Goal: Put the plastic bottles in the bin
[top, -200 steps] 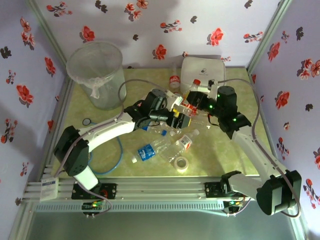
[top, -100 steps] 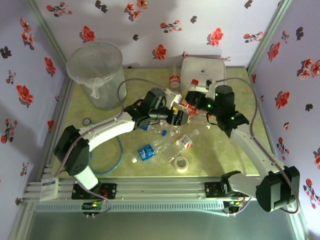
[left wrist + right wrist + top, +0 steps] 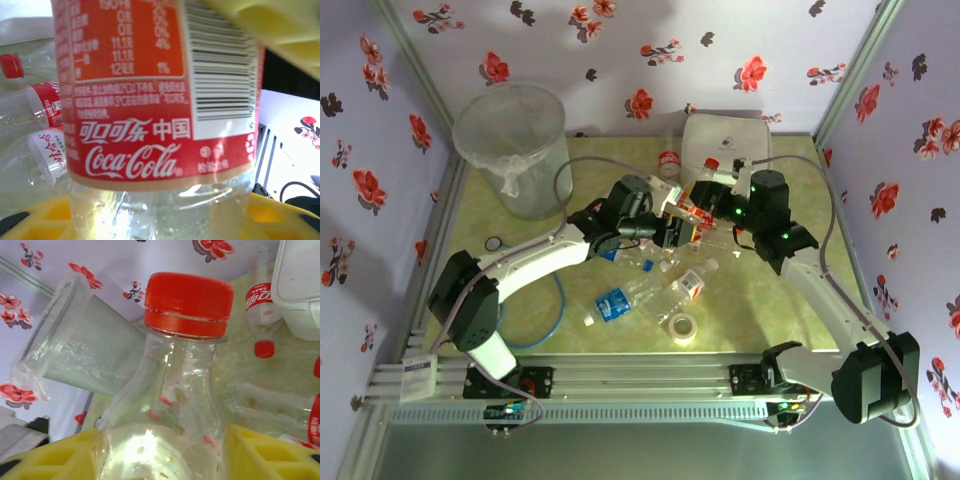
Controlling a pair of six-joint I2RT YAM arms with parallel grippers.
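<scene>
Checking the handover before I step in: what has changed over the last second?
The right arm shifted slightly left; the left gripper nudged slightly farther out. Both it and the right gripper have fingers flanking the red-capped bottle; which one grips I cannot tell. The loose bottles, tape roll, bin and white box stayed put.
</scene>
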